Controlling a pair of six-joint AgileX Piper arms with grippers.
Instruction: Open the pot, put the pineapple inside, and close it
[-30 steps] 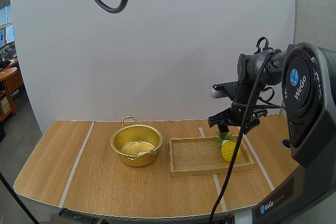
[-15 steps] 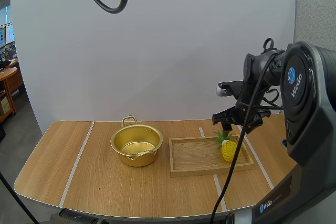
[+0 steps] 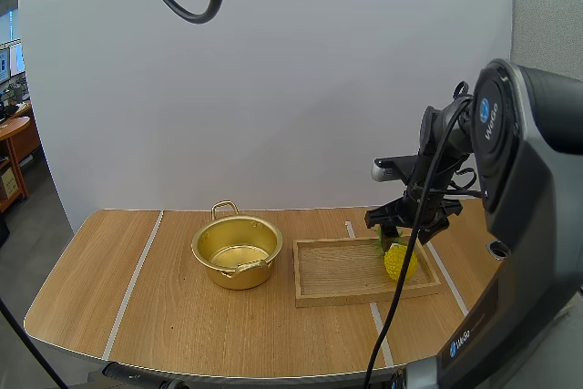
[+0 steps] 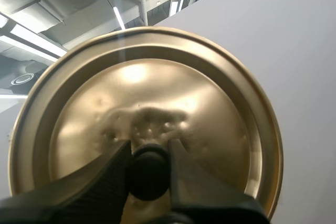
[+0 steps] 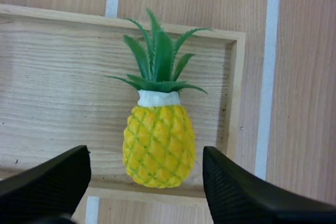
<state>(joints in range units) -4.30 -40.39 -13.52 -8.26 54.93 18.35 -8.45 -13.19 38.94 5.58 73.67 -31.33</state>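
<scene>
Tray (image 3: 337, 271) is seen nearest, a wooden one laid towards the table's (image 3: 182, 316) right edge, w/ the pineapple (image 3: 399, 261) lying flat at its right end. In the right wrist view the yellow body is set just beside the tray's near rim and the green crown is pointed at the table's far edge, so the long axis is run near-to-far. The right claw (image 3: 404, 227) is hung directly above it, fingers (image 5: 47, 182) spread wide apart w/ nothing held. One finger is placed to each side of the body, i.e. the closing line is laid across the short width, not along the length. No wrist turn is judged to be needed: a straight drop and a squeeze on the body below the crown should do. Risk: the tray's right rim is close beside the fruit, so the outer finger could be caught on it.

Further in, approx. mid-table, the pot (image 3: 237, 250) is stood open, close beside the tray, on the side towards the table's left edge. The fruit is plainly nearer the right arm.

The lid (image 4: 157, 93) is held aloft by the left claw (image 4: 149, 148), which is clamped on its black knob (image 4: 148, 174). Opening is judged done; pickup is in hand, and loading and closing are left.
</scene>
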